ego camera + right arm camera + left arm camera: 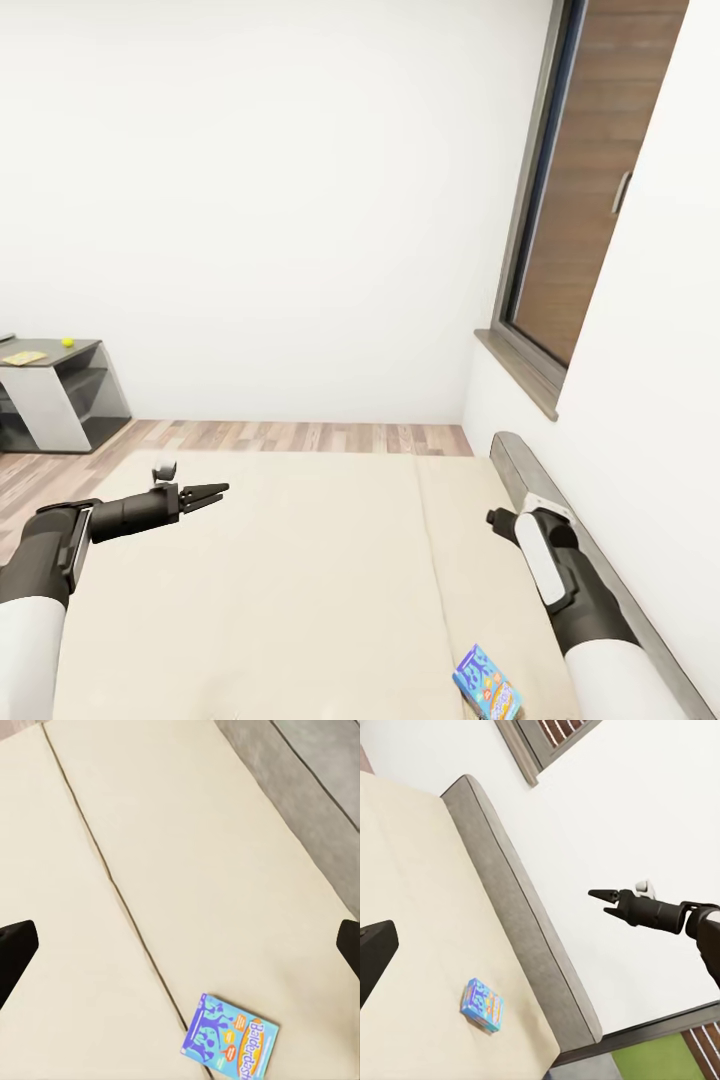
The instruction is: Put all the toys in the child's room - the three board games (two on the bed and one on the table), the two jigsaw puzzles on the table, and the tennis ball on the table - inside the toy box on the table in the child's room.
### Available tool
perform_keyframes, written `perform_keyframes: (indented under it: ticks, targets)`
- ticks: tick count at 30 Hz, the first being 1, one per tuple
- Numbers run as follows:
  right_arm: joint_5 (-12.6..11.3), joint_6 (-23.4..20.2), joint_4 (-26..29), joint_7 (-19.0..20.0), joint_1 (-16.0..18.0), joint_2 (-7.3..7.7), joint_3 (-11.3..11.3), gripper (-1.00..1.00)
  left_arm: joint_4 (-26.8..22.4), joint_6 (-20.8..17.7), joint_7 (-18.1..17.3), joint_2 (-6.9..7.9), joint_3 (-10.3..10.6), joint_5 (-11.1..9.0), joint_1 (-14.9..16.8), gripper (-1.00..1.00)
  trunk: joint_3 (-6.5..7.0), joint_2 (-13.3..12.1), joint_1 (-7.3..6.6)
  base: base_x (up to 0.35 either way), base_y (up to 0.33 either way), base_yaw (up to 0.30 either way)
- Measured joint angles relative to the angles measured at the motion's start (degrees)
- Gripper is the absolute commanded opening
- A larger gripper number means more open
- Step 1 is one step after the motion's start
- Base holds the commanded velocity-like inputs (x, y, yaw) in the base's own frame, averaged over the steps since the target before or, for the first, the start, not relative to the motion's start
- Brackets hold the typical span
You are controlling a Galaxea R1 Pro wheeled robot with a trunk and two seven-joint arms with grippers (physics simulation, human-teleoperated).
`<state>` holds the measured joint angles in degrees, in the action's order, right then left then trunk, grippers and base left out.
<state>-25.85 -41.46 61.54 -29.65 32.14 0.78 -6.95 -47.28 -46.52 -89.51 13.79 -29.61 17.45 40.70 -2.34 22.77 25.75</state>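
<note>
I'm over the cream bed (300,580), right gripper (180,937) jaws apart; left gripper (205,494) open; flat blue board game box (231,1037) could skid when pinched

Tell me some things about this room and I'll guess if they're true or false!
1. A colourful board game lies on the bed. True.
2. The right gripper is holding the board game. False: the game lies apart from it on the bed, and its fingers are spread wide.
3. A small yellow-green ball sits on the grey table by the far wall. True.
4. The left gripper is carrying the ball. False: nothing shows between its fingers, and the ball is on the table.
5. The floor beyond the bed is wooden. True.
</note>
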Motion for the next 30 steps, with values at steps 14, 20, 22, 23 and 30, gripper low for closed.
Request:
perform_keyframes:
  ticks: [14,20,22,23,30]
  targets:
    - [-0.3,0.0,-0.1,0.0,-0.2,0.34,-0.4,1.0,0.0,-0.1,0.0,-0.12,0.1,0.0,0.0,1.0,-1.32,0.0,0.0,0.0,0.0,0.0]
    - [-0.2,0.0,-0.1,0.0,-0.2,0.34,-0.3,1.0,0.0,-0.1,0.0,-0.13,0.1,0.0,0.0,1.0,-1.89,0.0,0.0,0.0,0.0,0.0]
    - [-0.2,0.0,-0.1,0.0,-0.2,0.34,-0.3,1.0,0.0,-0.1,0.0,-0.13,0.1,0.0,0.0,1.0,-2.07,0.0,0.0,0.0,0.0,0.0]
    - [-0.2,0.0,-0.1,0.0,-0.2,0.34,-0.4,1.0,0.0,-0.1,0.0,-0.13,0.1,0.0,0.0,1.0,-2.17,0.0,0.0,0.0,0.0,0.0]
    - [-0.2,0.0,-0.2,0.0,-0.2,0.39,-0.4,1.0,0.0,-0.1,0.0,-0.21,0.0,0.0,0.0,1.0,-2.83,0.0,0.0,0.0,0.0,0.0]
